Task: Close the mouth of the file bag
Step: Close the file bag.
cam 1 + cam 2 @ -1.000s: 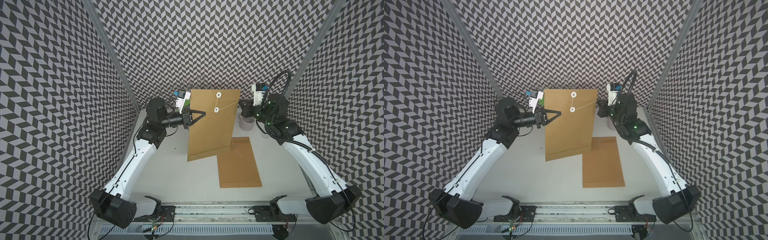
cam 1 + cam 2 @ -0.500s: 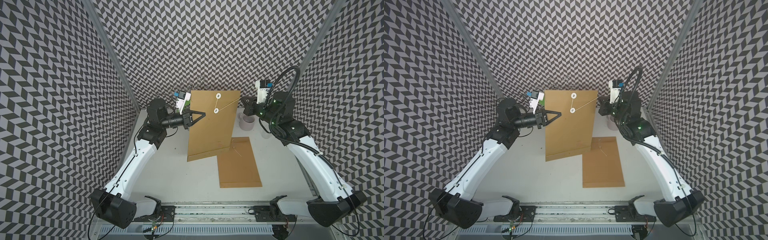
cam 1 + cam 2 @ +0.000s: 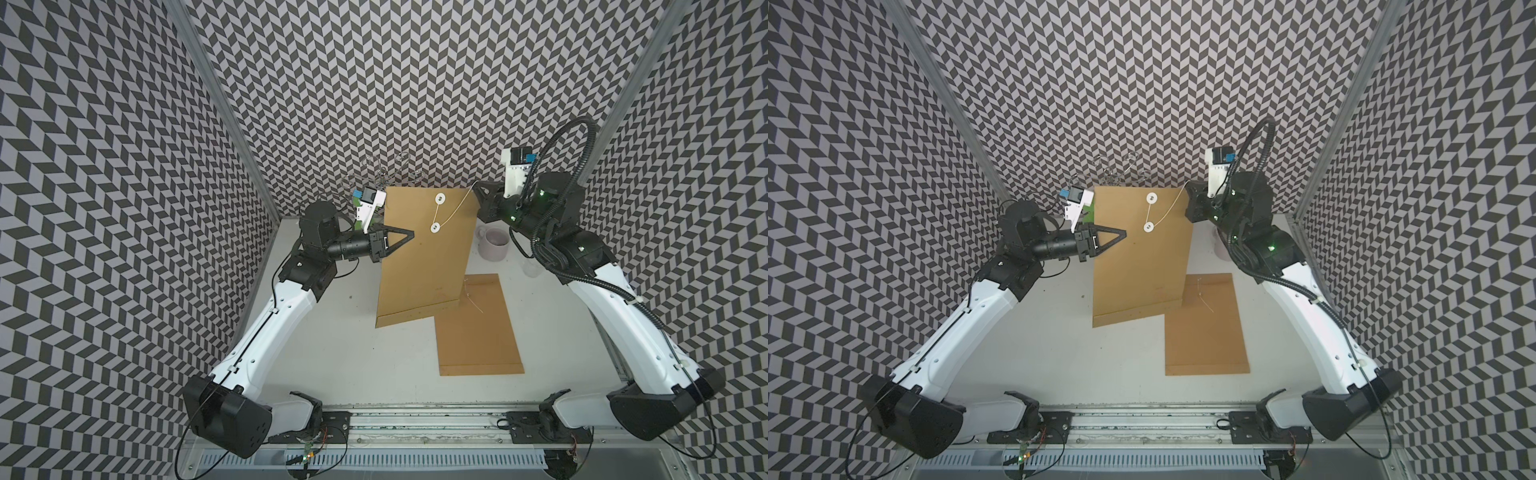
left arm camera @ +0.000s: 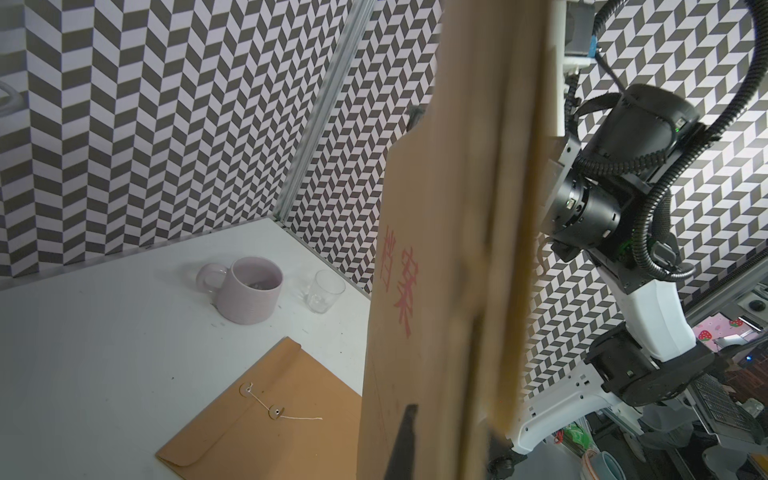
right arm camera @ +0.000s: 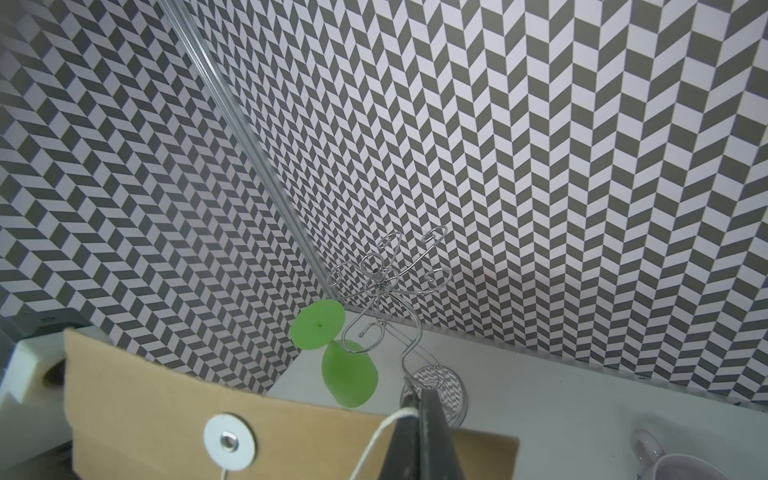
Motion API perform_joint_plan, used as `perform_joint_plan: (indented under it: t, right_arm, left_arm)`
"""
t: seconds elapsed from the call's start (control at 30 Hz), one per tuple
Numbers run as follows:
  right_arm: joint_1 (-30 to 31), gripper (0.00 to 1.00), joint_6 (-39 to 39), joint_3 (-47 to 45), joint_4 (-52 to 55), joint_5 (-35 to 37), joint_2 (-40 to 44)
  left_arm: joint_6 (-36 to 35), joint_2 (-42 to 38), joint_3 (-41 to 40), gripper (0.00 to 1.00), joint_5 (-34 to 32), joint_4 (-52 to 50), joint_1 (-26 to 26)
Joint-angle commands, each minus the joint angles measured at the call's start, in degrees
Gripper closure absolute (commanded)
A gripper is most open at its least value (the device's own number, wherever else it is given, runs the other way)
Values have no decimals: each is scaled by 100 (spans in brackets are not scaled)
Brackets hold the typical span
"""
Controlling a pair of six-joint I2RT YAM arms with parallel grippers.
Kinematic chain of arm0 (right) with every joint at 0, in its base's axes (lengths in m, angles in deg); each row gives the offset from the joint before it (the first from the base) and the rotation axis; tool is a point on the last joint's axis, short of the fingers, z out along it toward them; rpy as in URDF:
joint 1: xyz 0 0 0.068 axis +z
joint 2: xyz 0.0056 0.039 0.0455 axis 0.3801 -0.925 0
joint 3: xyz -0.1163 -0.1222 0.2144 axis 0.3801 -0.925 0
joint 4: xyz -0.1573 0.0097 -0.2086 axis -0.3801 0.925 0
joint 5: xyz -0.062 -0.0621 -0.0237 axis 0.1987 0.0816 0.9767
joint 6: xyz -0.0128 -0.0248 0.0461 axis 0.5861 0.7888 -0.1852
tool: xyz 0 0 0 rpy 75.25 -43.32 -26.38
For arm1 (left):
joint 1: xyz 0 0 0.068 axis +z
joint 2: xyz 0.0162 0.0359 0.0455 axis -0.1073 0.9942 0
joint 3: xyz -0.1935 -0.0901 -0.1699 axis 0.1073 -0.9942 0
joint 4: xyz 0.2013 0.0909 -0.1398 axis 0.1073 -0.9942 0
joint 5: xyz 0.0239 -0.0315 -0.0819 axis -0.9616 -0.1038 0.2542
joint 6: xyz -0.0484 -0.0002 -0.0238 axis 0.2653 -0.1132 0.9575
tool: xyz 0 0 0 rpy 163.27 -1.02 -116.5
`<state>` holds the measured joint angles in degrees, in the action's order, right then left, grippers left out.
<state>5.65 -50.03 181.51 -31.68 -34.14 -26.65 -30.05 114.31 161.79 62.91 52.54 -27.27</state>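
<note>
Two pinches: left gripper (image 3: 410,236) clamped side edge of file bag (image 3: 419,270), seemingly light, bendy; right gripper (image 3: 476,188) clamped thin, slippery-looking string (image 3: 455,206).

The right gripper (image 5: 419,401) pinches a thin white string (image 5: 397,417) between its closed black jaws, just above the top edge of an upright brown paper file bag (image 5: 137,399) that bears a white round washer with a metal rivet (image 5: 229,436). Beyond the bag, on the white table (image 5: 561,395) by the far chevron-patterned wall (image 5: 498,145), stands a silver wire stand with curled hooks (image 5: 376,282), a translucent green goblet (image 5: 349,374) tilted among its wires. The rim of a pale pink mug (image 5: 681,467) shows near the gripper.
</note>
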Motion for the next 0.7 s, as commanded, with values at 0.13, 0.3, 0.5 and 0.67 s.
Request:
perform_joint_plan:
  t: [0.13, 0.3, 0.5, 0.67]
  right_arm:
    - [762, 100, 494, 535, 184, 941, -352]
    - [1204, 100, 510, 576, 176, 1075, -555]
    - [1789, 100, 630, 576, 22, 1412, -754]
    - [1969, 100, 419, 613, -96, 1025, -824]
  left_arm:
    - [12, -146, -259, 100, -331, 71, -217]
    - [159, -64, -438, 100, -417, 162, -295]
    - [330, -34, -495, 100, -497, 291, -362]
    - [470, -12, -556, 100, -517, 409, -361]
